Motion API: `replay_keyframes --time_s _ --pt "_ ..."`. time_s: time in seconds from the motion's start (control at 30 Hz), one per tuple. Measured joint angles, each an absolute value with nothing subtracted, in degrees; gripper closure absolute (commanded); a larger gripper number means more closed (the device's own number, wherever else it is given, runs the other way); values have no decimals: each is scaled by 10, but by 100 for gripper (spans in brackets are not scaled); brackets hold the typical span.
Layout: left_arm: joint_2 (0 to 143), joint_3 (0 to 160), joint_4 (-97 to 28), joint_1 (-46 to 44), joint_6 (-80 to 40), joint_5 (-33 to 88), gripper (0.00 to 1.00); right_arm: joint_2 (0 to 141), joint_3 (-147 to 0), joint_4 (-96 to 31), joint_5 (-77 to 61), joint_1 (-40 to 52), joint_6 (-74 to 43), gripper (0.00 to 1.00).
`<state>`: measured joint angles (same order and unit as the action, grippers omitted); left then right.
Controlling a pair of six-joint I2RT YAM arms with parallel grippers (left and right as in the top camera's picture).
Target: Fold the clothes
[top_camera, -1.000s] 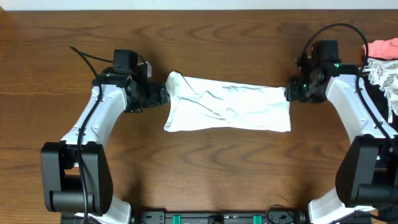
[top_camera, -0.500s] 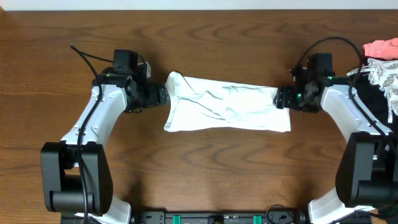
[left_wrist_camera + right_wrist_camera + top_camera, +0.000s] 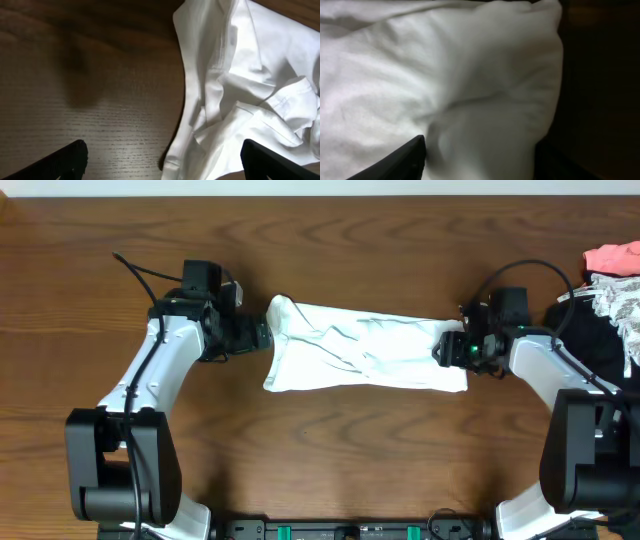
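**Arms at both ends of the shirt**

The white T-shirt (image 3: pixel 370 352) lies in a crumpled band mid-table (image 3: pixel 330 445). The left gripper (image 3: pixel 262 335) is raised at its left end, fingers spread wide and empty. The right gripper (image 3: pixel 442 350) presses over the right edge, and I cannot tell whether it grips.

Right wrist view blurred; T-shirt (image 3: pixel 445 75) overruns its edges. Whether right gripper (image 3: pixel 447 350) grips the cloth: cannot tell. At right edge of table (image 3: pixel 330 470), clothing pile (image 3: pixel 612 280) cut off by frame.
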<state>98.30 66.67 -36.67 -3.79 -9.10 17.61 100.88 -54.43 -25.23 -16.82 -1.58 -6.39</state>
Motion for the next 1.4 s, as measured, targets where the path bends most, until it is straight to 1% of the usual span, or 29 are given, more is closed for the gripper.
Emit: replay_keyframes --time_s 0.13,0.3,0.57,0.8,0.83,0.9,0.93,0.97,1.0,1.07,1.13,1.17,1.4 --pt "983 667 -369 -38 -91 176 2 1009 -536 -241 -170 -16 -66 41" --pt "983 667 -369 -38 -91 176 2 1009 -531 -235 -172 -16 -66 35" --pt "983 667 -369 -38 -91 176 2 1009 -531 -231 -155 -16 -66 32" --pt "983 667 -369 -38 -91 176 2 1004 -519 -211 -143 -16 -65 34" --pt "983 667 -369 -38 -91 176 2 1003 -516 -206 -143 -16 -65 36" --pt "983 667 -369 -38 -91 176 2 1001 -511 -200 -142 -16 -65 42" --pt "983 667 -369 -38 -91 176 2 1001 -510 -198 -141 -16 -65 50" --pt "983 667 -369 -38 -91 176 2 1001 -509 -195 -141 -16 -64 60" --pt "983 667 -369 -38 -91 176 2 1001 -507 -194 -142 -16 -65 68" --pt "983 667 -369 -38 -91 176 2 1001 -503 -191 -150 -16 -64 80" --pt "983 667 -369 -38 -91 176 2 1002 -500 -189 -157 -16 -67 97" --pt "983 667 -369 -38 -91 176 2 1002 -500 -188 -160 -16 -67 99" --pt "983 667 -369 -38 -91 176 2 1002 -506 -203 -174 -28 -66 99"
